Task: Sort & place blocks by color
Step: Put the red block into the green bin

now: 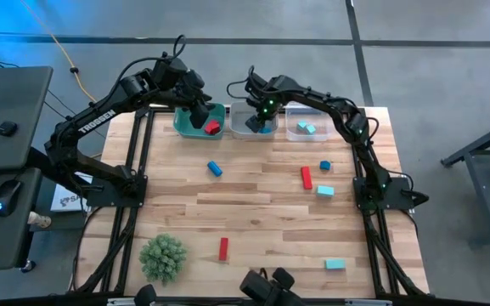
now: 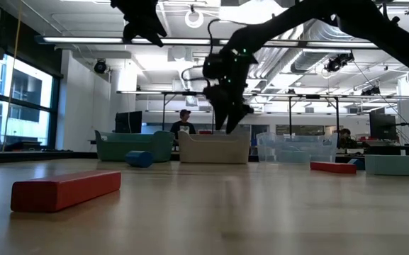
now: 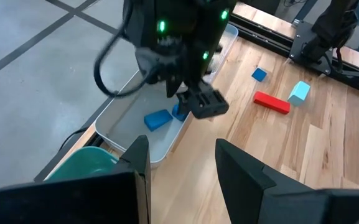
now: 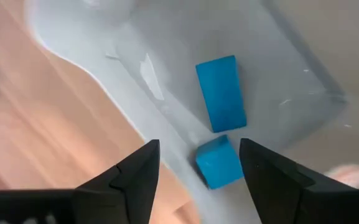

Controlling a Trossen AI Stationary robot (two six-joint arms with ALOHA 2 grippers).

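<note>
My right gripper [image 4: 199,154] hangs open over the grey bin [image 1: 246,126], pointing down. Inside the bin lie a blue bar [image 4: 221,93] and a blue cube [image 4: 218,164] on the floor; the cube shows between my spread fingers with a gap on each side. My left gripper [image 3: 182,163] stays open and empty above the green bin [image 1: 192,126], which holds a red block [image 1: 212,127]. On the table lie blue blocks [image 1: 215,168] [image 1: 324,165], red bars [image 1: 306,177] [image 1: 223,247] and teal blocks [image 1: 324,190] [image 1: 335,264].
A clear bin [image 1: 306,127] with teal blocks stands to the right of the grey one at the far edge. A green spiky ball [image 1: 163,257] sits near the front left. Bare wood lies between the bins and the scattered blocks. People show in the room behind.
</note>
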